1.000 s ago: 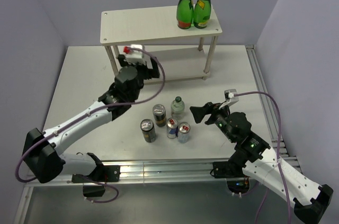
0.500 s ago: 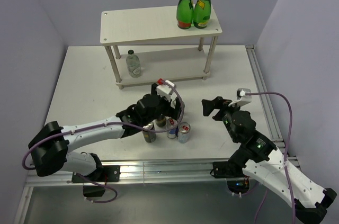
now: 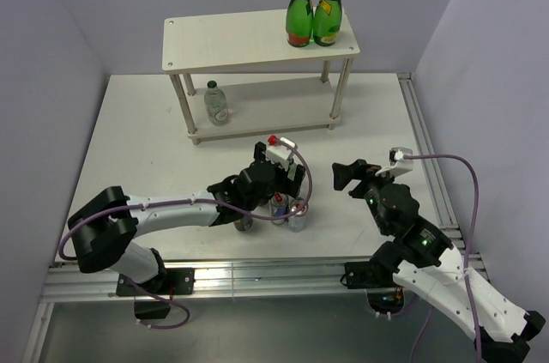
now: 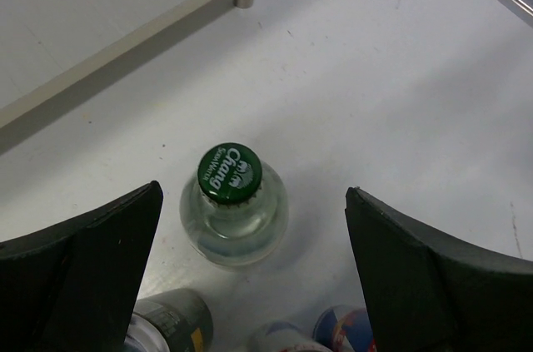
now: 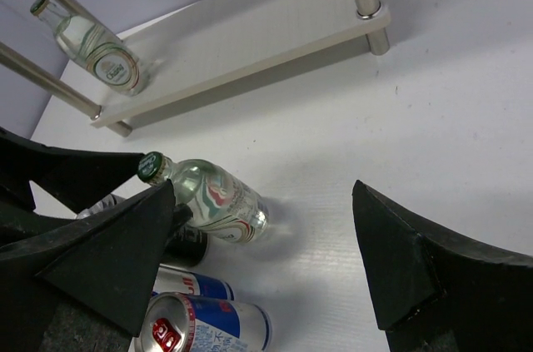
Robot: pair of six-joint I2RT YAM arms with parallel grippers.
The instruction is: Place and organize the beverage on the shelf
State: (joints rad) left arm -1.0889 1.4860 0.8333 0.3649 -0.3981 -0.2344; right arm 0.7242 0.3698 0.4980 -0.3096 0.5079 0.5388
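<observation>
With fingers spread wide, the left gripper (image 4: 254, 202) hangs above the clear glass bottle (image 4: 234, 219) standing upright in front of the shelf (image 4: 100, 27); the bottle looks smooth and rigid, best pinched gently across its body just below the shoulder.

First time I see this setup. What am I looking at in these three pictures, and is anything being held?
Two robot arms are bolted at the near edge of a white table. The wide picture looks down from above; the other two come from a camera on each wrist, so the dark wedges at their sides are that gripper's own fingers. The left gripper is open, poised over a clear bottle standing beside some cans. The right gripper is open and empty. On the shelf, another clear bottle stands on the lower board, two green bottles on top. Nothing is held.
</observation>
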